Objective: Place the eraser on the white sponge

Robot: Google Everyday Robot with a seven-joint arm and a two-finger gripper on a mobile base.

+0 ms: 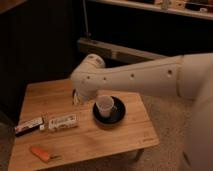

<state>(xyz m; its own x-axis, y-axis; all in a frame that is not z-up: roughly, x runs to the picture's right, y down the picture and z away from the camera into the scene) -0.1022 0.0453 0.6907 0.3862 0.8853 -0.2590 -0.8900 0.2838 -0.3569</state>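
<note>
The eraser (28, 125), a flat dark bar with a white face and a red end, lies at the table's left edge. My gripper (77, 98) hangs below the bulky white wrist (88, 77), high over the back middle of the table, well right of and behind the eraser. It appears open and I see nothing in it. The white sponge shows as a pale block just under and left of the gripper.
A white labelled pack (62, 121) lies just right of the eraser. An orange stick-like item (41, 153) lies near the front left corner. A white cup (104, 106) stands on a black plate (118, 116) right of the gripper. The wooden table (115, 142) is small, with dark shelving behind.
</note>
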